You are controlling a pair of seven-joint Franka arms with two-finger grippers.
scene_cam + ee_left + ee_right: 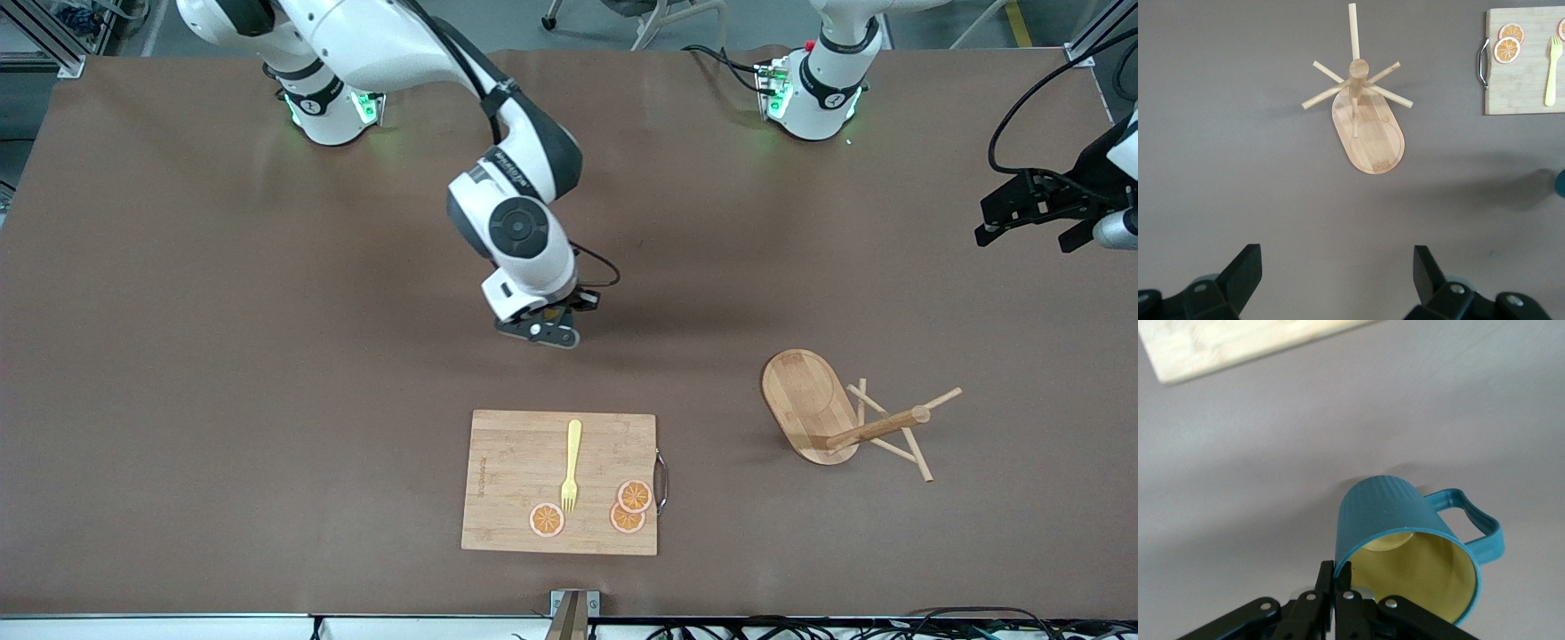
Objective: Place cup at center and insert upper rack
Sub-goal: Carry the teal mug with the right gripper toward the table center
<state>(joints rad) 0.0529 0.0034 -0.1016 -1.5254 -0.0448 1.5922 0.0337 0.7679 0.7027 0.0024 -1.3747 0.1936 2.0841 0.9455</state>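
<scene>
I am counting one cutting board (560, 482), one upper rack (831, 413), one cup (1405, 547), one fork (571, 466) and three orange slices (628, 508) on the brown table (222, 356).

The cutting board is lying nearer to the front camera than my right gripper (551, 324), carrying the yellow fork and all three slices. The upper rack is standing upright toward my left arm's end of the table, its oval base flat, its round post pointing up and its thin pegs crossing at the tip; it is well apart from both my grippers.

My right gripper (1335, 577) is pinching the rim of the cup with its fingers clenched, over bare table near the middle. The cup is ribbed teal outside, mustard yellow inside, with a small handle jutting sideways.

My left gripper (1338, 273) is waiting with its fingers spread wide, empty, over the table's edge at my left arm's end.
</scene>
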